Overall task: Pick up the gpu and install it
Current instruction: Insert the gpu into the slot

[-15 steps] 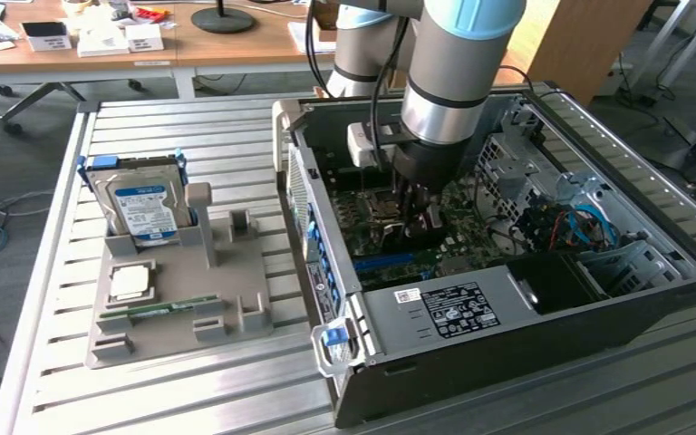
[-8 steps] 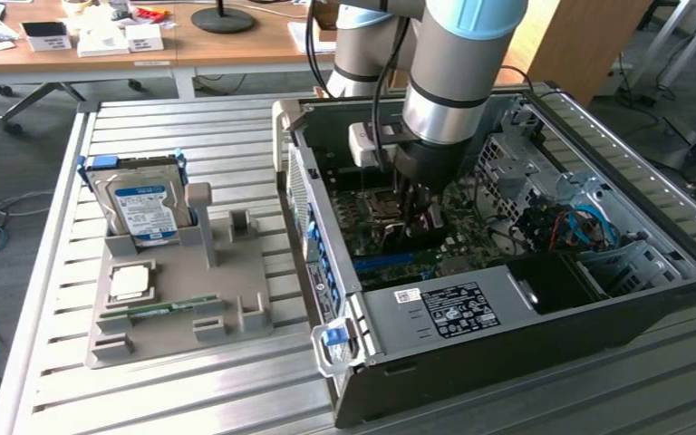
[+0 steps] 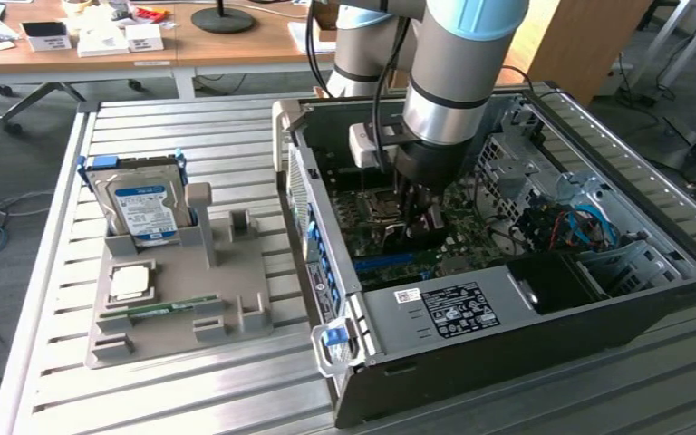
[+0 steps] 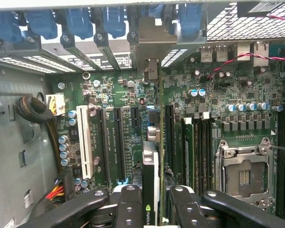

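Gripper clamped on the gpu, NVIDIA logo showing, edge-on above the motherboard. All inside the open computer case, white-labelled power supply nearby.

— Where's the gpu?
— In the computer case, edge-on over the motherboard, between the gripper fingers.
— The hard drive?
— On the stand, at the exterior view's left.

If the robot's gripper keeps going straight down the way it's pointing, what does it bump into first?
Probably the motherboard. The gripper is shut on the gpu, held edge-on over the board's long slots, so the card's lower edge would likely touch there first. Depth is hard to judge.
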Tool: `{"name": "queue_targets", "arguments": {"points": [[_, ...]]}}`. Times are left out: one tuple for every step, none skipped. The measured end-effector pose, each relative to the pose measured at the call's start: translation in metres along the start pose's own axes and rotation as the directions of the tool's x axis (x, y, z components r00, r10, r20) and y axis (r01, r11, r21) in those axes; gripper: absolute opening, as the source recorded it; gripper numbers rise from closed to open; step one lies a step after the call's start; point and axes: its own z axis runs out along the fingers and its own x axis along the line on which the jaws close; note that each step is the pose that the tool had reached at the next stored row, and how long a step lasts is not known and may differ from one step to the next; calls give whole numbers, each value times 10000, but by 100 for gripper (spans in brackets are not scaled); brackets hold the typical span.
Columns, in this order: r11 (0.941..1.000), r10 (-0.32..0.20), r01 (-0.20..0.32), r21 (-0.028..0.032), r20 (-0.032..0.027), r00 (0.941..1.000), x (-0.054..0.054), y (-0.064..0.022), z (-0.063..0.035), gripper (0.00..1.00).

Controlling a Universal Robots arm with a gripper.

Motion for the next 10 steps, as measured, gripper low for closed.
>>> {"name": "queue_targets", "arguments": {"points": [[10000, -1, 1, -1, -1, 10000, 0, 0, 0, 27], [10000, -1, 1, -1, -1, 10000, 0, 0, 0, 27], [10000, -1, 1, 0, -1, 10000, 0, 0, -1, 27], [10000, -1, 1, -1, -1, 10000, 0, 0, 0, 27], [10000, -9, 9, -1, 0, 10000, 0, 0, 0, 27], [10000, -25, 25, -1, 0, 10000, 0, 0, 0, 27], [10000, -50, 50, -2, 1, 10000, 0, 0, 0, 27], [10000, -80, 80, -3, 2, 10000, 0, 0, 0, 27], [9999, -108, 108, -4, 3, 9999, 0, 0, 0, 27], [9999, -125, 125, -6, 4, 9999, 0, -1, 0, 27]]}}
